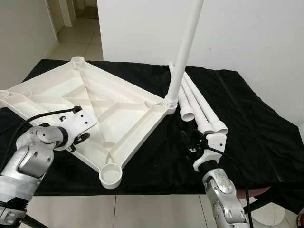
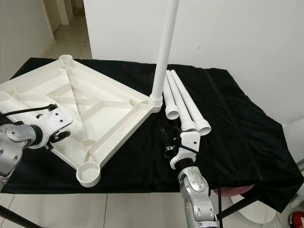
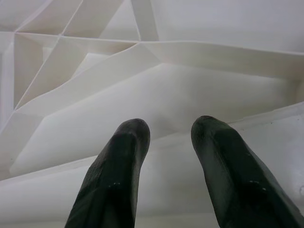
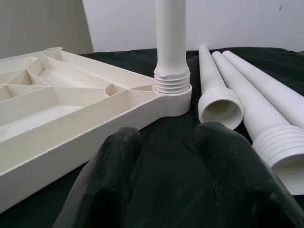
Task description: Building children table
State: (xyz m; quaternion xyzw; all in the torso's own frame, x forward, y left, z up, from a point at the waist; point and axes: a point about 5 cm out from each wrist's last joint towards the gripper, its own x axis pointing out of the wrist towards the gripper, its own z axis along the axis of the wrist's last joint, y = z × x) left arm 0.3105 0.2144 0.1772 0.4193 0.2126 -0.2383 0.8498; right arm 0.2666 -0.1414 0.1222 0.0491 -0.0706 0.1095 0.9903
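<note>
Leg (image 1: 186, 45) upright in tabletop (image 1: 114, 102) socket — top cropped, left hand (image 1: 80, 138) partly hidden

The left gripper (image 3: 166, 142) reaches forward, fingers parted. The right gripper (image 4: 166, 142) sits low, its fingers slightly apart.

The upturned tabletop (image 1: 118, 107) is plain white plastic, its ribbed underside the same white throughout. The upright leg (image 1: 183, 52) screwed into its corner is white too, as are the three loose legs (image 1: 202, 102) beside it. The worktop (image 1: 247, 128) is covered by a plain black cloth with no pattern. The left claw (image 3: 168, 137) and the right claw (image 4: 168, 142) have black fingers on silver-grey metal arms, with white plastic housings at the wrists. The wall (image 1: 247, 28) is white, and the floor tiles (image 1: 80, 40) are pale cream.
</note>
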